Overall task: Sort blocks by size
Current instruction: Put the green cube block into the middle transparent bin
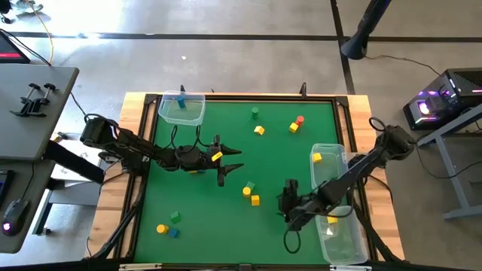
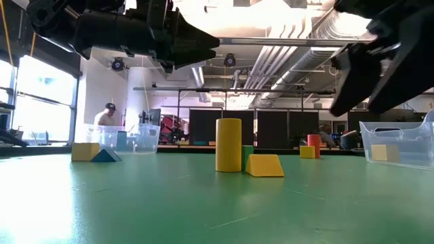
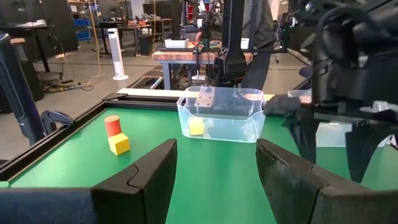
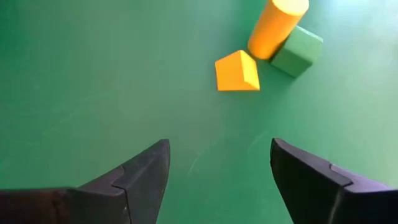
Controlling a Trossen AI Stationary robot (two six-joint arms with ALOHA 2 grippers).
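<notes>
Grippers: we see the left gripper held above the middle of the green tabletop, fingers apart and empty; the right gripper hangs near the right edge, fingers wide, empty.
Blocks near right gripper: we find a yellow wedge block, a yellow cylinder and a green cube clustered just ahead of it.
Tub: we see a clear plastic tub at the right edge with a yellow cube inside.
Far edge: red cylinder touching a yellow cube block.

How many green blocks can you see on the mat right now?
3 in the high view: green block near the top edge, another mid-mat beside the yellow cylinder, a third lower left. Arms may hide others.
</notes>
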